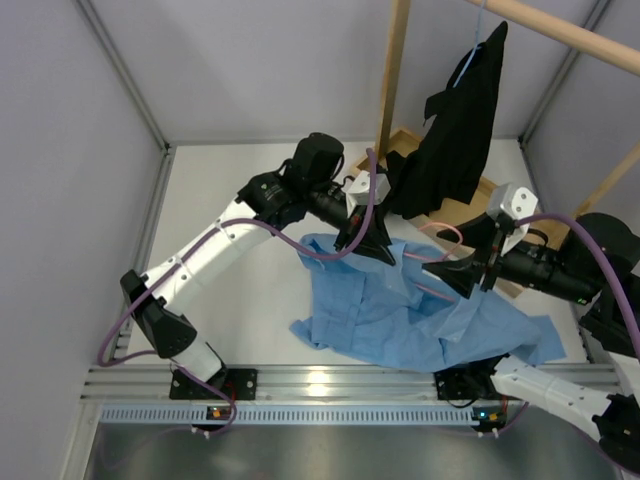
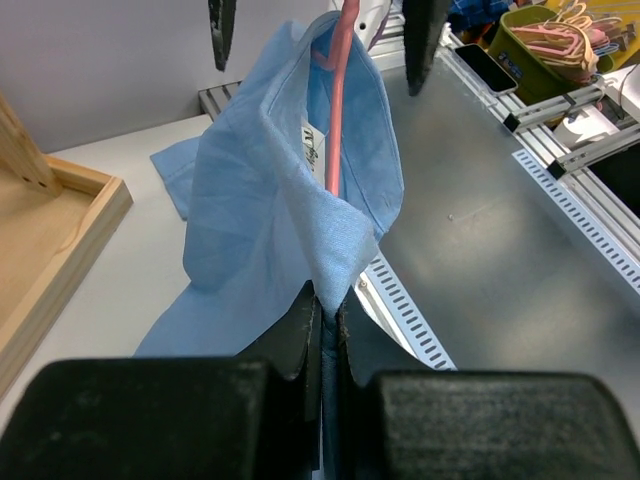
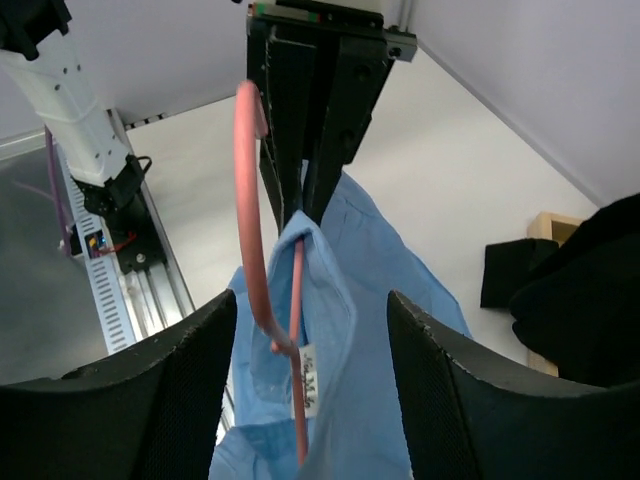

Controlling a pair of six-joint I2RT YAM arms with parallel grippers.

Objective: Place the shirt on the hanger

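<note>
While left gripper (image 2: 325, 300) clamps the shirt (image 2: 250, 200), right gripper (image 3: 310, 310) gapes empty — hanger (image 3: 250, 200) inside it, neck label (image 3: 306, 378) illegible

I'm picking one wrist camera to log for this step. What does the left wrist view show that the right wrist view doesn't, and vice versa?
Only the left wrist view: a green bin of spare hangers. Only the right wrist view: the curved hook of the hanger, the black garment and the left arm's base. Both: the left gripper shut on the shirt near its collar, the collar label, the pink hanger standing in the collar, and the right gripper open on either side of it.
</note>
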